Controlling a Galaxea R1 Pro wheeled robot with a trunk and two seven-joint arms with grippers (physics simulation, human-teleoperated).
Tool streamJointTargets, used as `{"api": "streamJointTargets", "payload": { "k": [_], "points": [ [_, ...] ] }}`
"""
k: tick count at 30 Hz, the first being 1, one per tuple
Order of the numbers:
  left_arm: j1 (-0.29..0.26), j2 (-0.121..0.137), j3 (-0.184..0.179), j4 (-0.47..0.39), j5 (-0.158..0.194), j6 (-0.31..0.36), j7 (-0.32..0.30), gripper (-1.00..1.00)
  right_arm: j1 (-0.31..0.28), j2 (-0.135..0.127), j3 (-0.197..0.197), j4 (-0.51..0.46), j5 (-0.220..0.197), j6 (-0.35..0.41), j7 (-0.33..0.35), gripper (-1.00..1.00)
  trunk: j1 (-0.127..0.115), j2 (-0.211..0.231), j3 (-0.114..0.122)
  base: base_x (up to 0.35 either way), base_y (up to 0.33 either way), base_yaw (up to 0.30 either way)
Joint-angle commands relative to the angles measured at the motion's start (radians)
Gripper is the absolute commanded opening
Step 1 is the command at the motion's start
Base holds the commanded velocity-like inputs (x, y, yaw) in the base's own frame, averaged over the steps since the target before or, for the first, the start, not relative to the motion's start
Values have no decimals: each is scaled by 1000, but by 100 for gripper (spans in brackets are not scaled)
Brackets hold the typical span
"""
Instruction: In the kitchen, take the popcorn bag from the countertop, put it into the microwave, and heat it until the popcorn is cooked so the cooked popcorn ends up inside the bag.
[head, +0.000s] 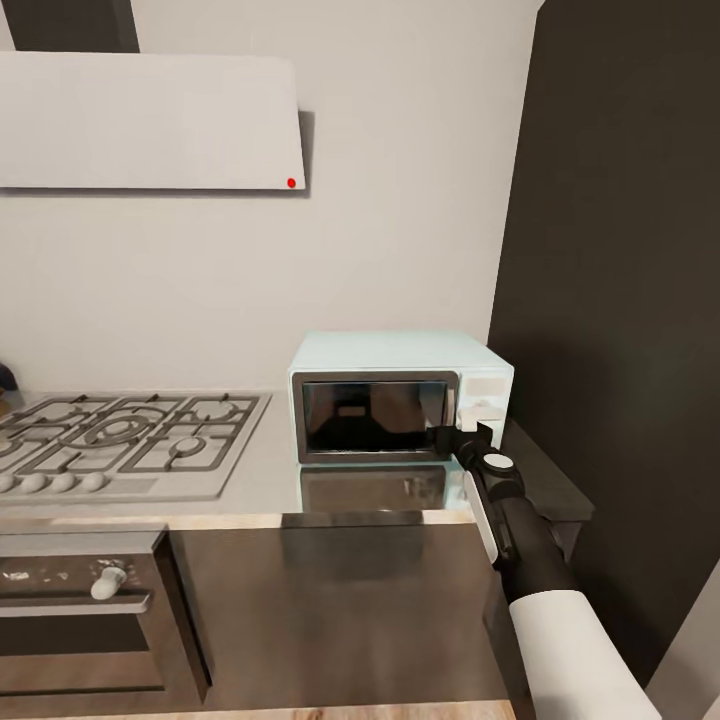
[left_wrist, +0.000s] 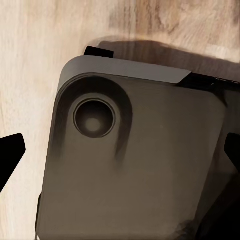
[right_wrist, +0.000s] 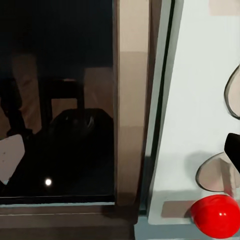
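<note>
The pale mint-blue microwave (head: 400, 395) stands on the grey countertop (head: 260, 480) against the wall, its dark glass door (head: 372, 415) shut. My right gripper (head: 455, 437) is up against the door's right edge, beside the knob panel (head: 487, 395). In the right wrist view the glass (right_wrist: 60, 100) is very close, with a round knob (right_wrist: 216, 172) and a red button (right_wrist: 215, 216) on the panel. The right gripper (right_wrist: 122, 155) is open, with one dark fingertip (right_wrist: 233, 148) in front of the panel. The left gripper (left_wrist: 120, 155) hangs open over my own base. The popcorn bag is out of view.
A steel gas hob (head: 120, 440) lies left of the microwave, under a white slanted hood (head: 150, 120). A built-in dark oven (head: 80, 620) sits below it. A tall dark cabinet (head: 620, 300) walls off the right side. Below the left gripper are my grey base (left_wrist: 135, 160) and wooden floor (left_wrist: 30, 75).
</note>
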Motion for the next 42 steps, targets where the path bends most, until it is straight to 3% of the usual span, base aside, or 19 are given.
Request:
{"api": "streamJointTargets", "payload": {
  "k": [1,18,19,35,36,42],
  "points": [
    [0,0,-1,-1,7,0,0,100,-1,1,-1,-1,10,6,2,100,0,-1,-1,5,0,0],
    [0,0,-1,-1,7,0,0,100,-1,-4,-2,-1,10,6,4,100,0,-1,-1,38,0,0],
    [0,0,-1,-1,7,0,0,100,-1,-4,-2,-1,9,6,4,-100,0,-1,-1,0,0,0],
    [0,-1,-1,-1,7,0,0,100,-1,-4,-1,-1,10,6,-7,-100,0,-1,-1,0,0,0],
    [0,-2,0,1,8,0,0,100,-1,-10,-2,1,32,7,-8,-100,0,-1,-1,0,0,0],
    [0,3,2,-1,8,0,0,100,-1,-6,-4,2,58,8,-10,-100,0,-1,-1,0,0,0]
  ]
}}
